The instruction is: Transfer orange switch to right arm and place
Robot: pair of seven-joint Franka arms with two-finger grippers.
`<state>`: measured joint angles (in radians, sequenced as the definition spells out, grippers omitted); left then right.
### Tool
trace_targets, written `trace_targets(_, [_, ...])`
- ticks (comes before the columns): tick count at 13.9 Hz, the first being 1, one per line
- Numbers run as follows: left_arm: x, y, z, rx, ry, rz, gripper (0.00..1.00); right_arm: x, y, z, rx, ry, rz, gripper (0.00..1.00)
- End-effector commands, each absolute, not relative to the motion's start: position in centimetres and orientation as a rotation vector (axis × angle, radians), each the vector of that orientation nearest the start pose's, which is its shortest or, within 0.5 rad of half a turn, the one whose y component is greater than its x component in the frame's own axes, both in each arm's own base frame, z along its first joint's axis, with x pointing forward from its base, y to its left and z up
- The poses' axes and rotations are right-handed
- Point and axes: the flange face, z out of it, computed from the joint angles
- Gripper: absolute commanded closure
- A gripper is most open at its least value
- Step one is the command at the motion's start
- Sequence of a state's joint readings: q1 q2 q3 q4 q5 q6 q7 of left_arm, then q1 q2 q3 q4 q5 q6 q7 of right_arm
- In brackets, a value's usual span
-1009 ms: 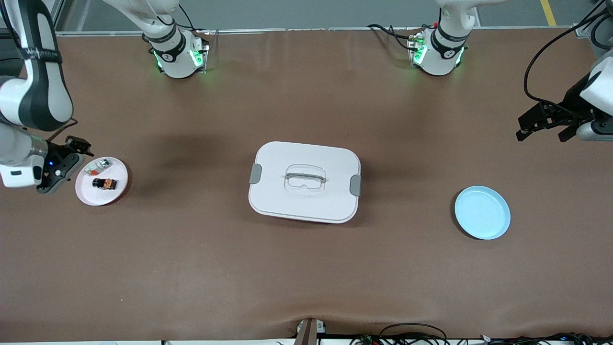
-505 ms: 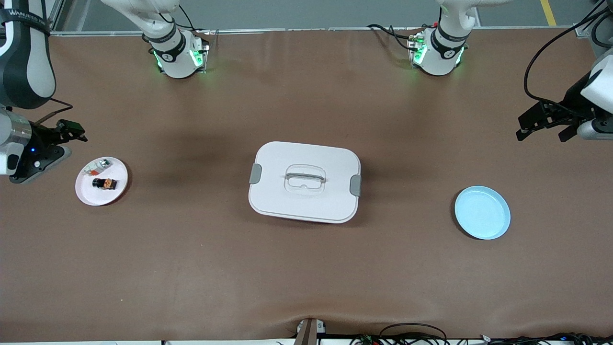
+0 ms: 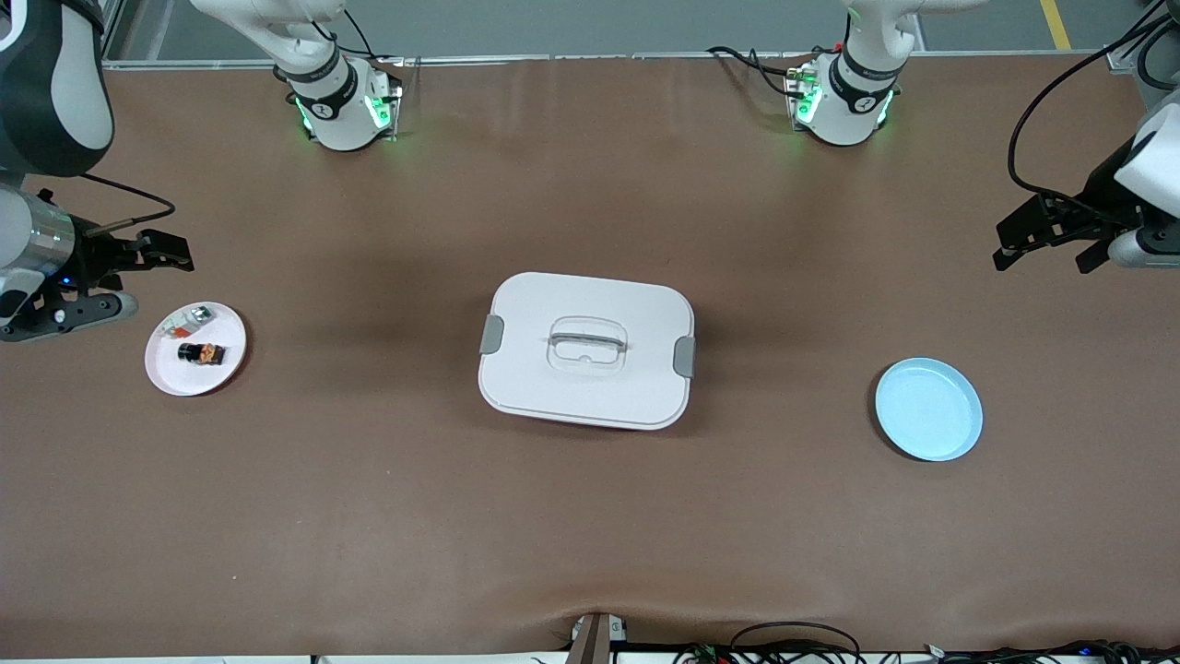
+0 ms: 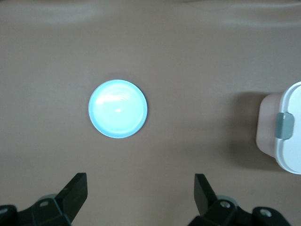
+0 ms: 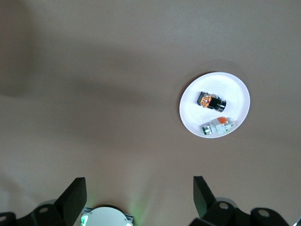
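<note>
The orange switch point(image 3: 202, 352) lies on the white plate point(image 3: 227, 367), beside a white-grey piece point(image 3: 187, 320), and nothing grips it; judged from this, the placing looks done, with no step plainly left. The right gripper point(image 3: 138, 267) hangs just beside the white plate toward the robots' bases, fingers point(image 5: 73, 197) spread and empty. The left gripper point(image 3: 1046, 242) waits well apart from the white plate, near the blue plate point(image 3: 928, 409), fingers point(image 4: 75, 193) released; a lidded box point(image 3: 586, 349) sits mid-bench.
</note>
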<state>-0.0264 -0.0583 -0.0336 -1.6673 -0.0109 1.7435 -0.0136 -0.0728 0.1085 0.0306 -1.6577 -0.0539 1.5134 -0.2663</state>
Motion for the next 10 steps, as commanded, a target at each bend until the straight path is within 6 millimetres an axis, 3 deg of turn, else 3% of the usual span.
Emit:
trace_targets(1, [55.0, -3.4, 64.7, -3.111, 0.108, -0.245, 0.0, 57.2, -3.3, 52.6, -3.102, -0.248, 0.393, 0.0])
trace_targets(4, [54.9, -3.1, 64.4, -3.117, 0.09, -0.219, 0.0, 57.3, -4.1, 53.3, -3.103, -0.188, 0.37, 0.0])
trace_targets(6, [55.0, -2.7, 64.3, -3.118, 0.079, -0.214, 0.0, 57.4, -3.8, 53.6, -3.121, -0.019, 0.367, 0.0])
trace_targets(7, [55.0, -2.6, 64.3, -3.118, 0.074, -0.214, 0.0, 57.4, -3.4, 54.5, -3.133, 0.078, 0.363, 0.0])
trace_targets(10, [55.0, -2.4, 64.2, -3.115, 0.072, -0.211, 0.0, 57.7, -3.6, 59.8, -3.147, 0.097, 0.233, 0.0])
